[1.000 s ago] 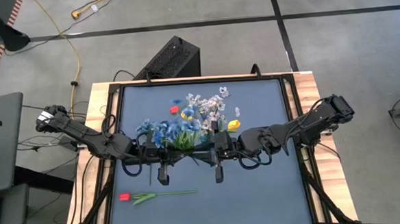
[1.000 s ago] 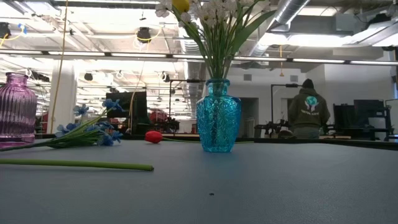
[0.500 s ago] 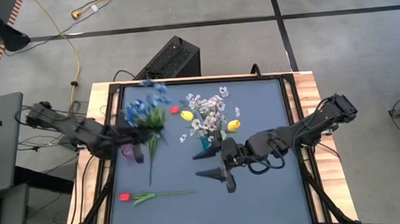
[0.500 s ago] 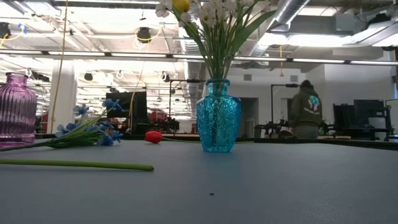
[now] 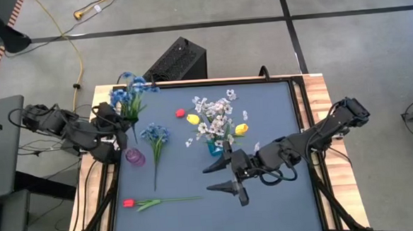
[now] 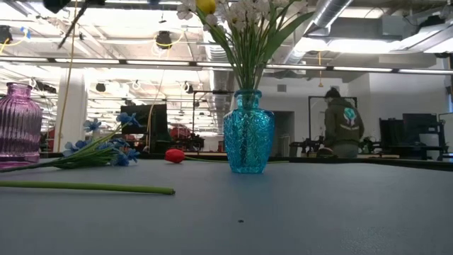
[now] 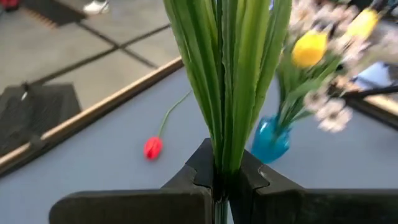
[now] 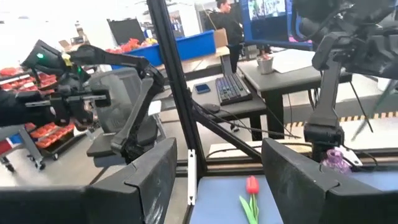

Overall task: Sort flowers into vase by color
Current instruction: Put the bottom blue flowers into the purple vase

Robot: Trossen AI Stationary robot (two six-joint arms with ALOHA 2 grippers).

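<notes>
The left pincer (image 7: 221, 180) is gripping a blue spray (image 5: 129, 91) at upper left, seemingly bound for the purple vase (image 5: 134, 157). White sprays and a yellow tulip are standing in the blue vase (image 5: 214, 147); another blue spray (image 5: 154, 136) and red tulips (image 5: 130, 203) are lying on the desk (image 5: 281, 196), while the right pincer (image 5: 227, 178) is gaping wide, empty.

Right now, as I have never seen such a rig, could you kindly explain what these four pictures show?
Two dark robot arms work at a table, sorting artificial flowers. One picture looks down from above, one looks level across the tabletop, and one comes from each wrist. The left gripper has its jaws shut on a blue spray, lifted near the table's left edge. The right gripper hangs open and empty. A blue vase holds white sprays and yellow tulips. A purple vase, another blue bunch and two red tulips lie on the table.
</notes>
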